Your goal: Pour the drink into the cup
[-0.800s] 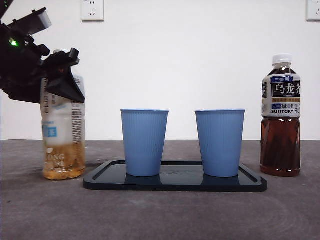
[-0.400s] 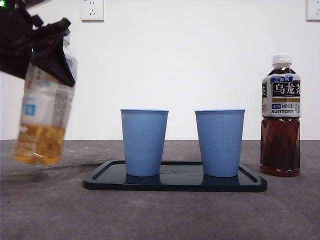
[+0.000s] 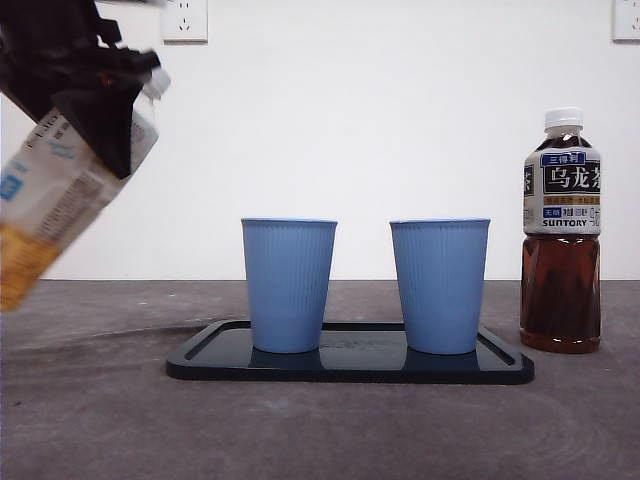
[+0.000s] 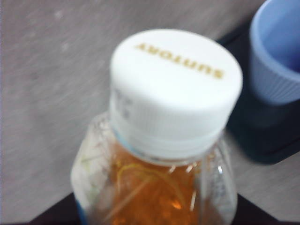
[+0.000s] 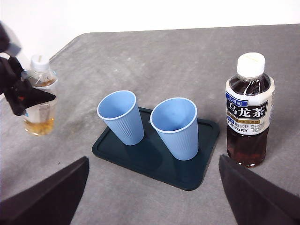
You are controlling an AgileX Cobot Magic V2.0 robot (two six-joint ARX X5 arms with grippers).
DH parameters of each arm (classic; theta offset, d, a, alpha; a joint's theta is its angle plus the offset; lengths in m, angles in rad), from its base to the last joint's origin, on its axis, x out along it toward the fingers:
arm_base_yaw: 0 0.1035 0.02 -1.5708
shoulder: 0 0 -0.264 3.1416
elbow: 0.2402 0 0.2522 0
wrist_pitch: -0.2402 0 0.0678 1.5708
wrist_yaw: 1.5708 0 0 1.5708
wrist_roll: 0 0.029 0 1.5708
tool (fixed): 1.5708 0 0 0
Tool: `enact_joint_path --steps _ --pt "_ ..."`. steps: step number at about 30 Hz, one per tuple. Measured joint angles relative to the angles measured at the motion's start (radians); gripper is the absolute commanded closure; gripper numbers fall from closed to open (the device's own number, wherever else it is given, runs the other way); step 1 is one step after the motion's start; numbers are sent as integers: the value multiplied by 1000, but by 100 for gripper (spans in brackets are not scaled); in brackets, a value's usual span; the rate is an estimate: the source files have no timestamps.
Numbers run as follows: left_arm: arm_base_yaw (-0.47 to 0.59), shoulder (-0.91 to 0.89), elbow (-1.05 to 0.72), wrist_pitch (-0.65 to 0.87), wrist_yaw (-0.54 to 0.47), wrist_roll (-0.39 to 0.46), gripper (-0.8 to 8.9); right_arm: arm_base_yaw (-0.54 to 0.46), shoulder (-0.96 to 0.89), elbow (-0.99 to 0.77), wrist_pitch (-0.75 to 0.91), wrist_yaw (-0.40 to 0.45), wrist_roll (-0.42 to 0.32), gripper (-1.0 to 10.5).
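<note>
Left claw [image 3: 100, 100] clenched on tilted tea bottle [image 3: 60, 190], airborne, well left of tray [image 3: 350, 368]

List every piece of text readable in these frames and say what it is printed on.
"SUNTORY": gold letters on the white cap of the pale tea bottle held by the left gripper.
"SUNTORY": white label band of the dark tea bottle standing right of the tray.
Large Chinese characters on that label: visible, smaller print unreadable.
Pale bottle's label: blurred, unreadable.
</note>
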Motion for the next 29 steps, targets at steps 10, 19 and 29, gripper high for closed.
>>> enact_joint_path --steps 10,19,29 --pt "-93 225 244 -206 -184 24 702 0 0 0 0 0 0 504" --pt "-169 327 296 -297 -343 30 699 0 0 0 17 0 0 504" --pt "-249 399 301 -303 -492 50 699 0 0 0 35 0 0 504"
